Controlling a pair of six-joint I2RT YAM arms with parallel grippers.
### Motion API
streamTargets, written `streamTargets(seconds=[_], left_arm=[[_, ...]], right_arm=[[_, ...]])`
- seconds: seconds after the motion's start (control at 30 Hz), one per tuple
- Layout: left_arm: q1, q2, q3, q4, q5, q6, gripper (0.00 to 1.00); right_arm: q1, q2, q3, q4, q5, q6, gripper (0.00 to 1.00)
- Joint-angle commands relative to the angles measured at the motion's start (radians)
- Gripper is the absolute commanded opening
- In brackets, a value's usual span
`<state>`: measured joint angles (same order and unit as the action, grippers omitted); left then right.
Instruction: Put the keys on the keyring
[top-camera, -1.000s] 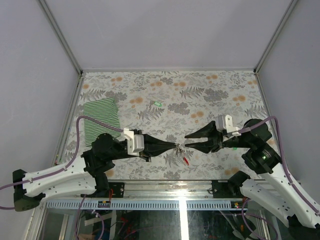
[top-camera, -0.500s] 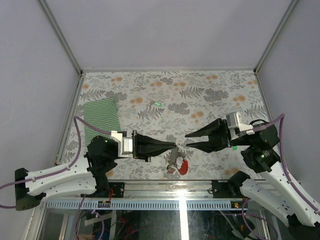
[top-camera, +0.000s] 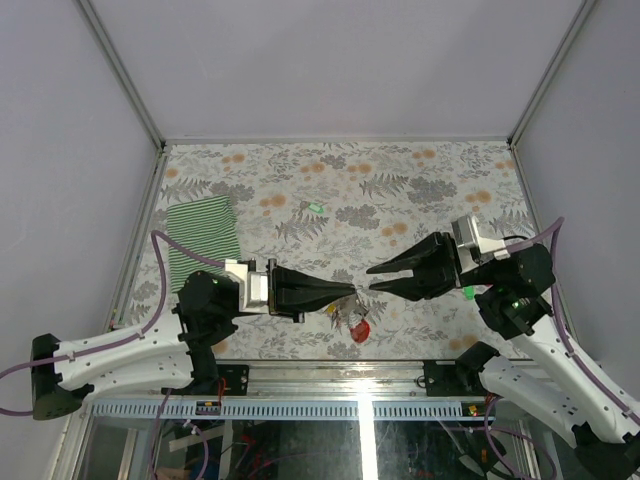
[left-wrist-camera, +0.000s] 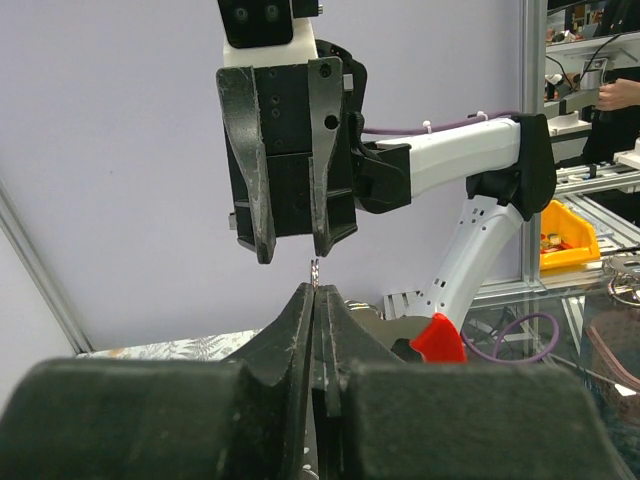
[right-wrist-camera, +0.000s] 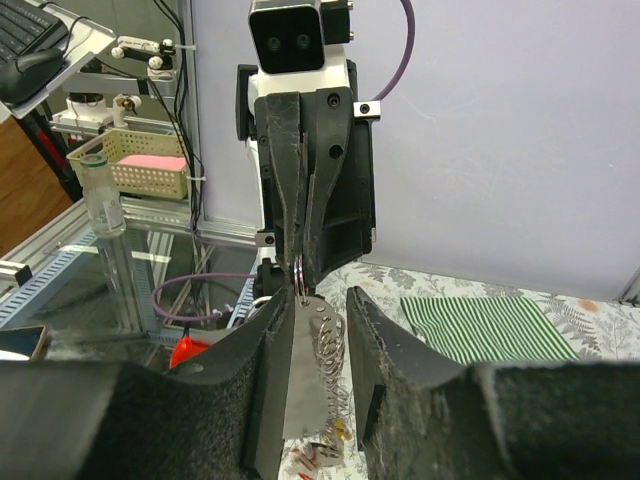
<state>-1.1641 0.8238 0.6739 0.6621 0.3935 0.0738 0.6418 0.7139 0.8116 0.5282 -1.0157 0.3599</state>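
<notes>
My left gripper (top-camera: 353, 292) is shut on the thin metal ring of the keyring (top-camera: 355, 318), which hangs below its tip with the red loop (top-camera: 361, 331) out to the side. In the left wrist view the ring's edge (left-wrist-camera: 315, 270) pokes out above the shut fingertips (left-wrist-camera: 305, 300). My right gripper (top-camera: 371, 280) is open and faces it tip to tip. In the right wrist view the grey strip (right-wrist-camera: 305, 380) and a chain of rings (right-wrist-camera: 331, 345) hang between its open fingers (right-wrist-camera: 360, 320), with small red and yellow keys (right-wrist-camera: 322, 455) below. A green key (top-camera: 315, 208) lies on the table farther back.
The green striped cloth (top-camera: 203, 240) lies at the left of the floral table cover (top-camera: 400, 180), and also shows in the right wrist view (right-wrist-camera: 490, 328). A small green item (top-camera: 467, 292) sits beside the right arm. Frame posts stand at the table's back corners.
The left arm rose a little, still holding the keyring, and the red loop swung outward. The right gripper shifted slightly up and closer to the left tip.
</notes>
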Motion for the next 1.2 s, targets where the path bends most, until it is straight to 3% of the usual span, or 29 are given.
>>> streamTargets(seconds=[0.0,0.43,1.17], left_arm=[[0.003,-0.002,0.007,0.120,-0.012,-0.009,0.00],[0.003,0.007,0.016,0.129,-0.020,-0.009,0.00],[0.003,0.020,0.026,0.136,-0.024,-0.007,0.00]], right_arm=[[0.010,0.009,0.006,0.067,-0.019,0.023,0.33],[0.034,0.027,0.001,0.061,-0.031,0.022,0.33],[0.069,0.048,0.005,0.042,-0.018,0.002,0.21]])
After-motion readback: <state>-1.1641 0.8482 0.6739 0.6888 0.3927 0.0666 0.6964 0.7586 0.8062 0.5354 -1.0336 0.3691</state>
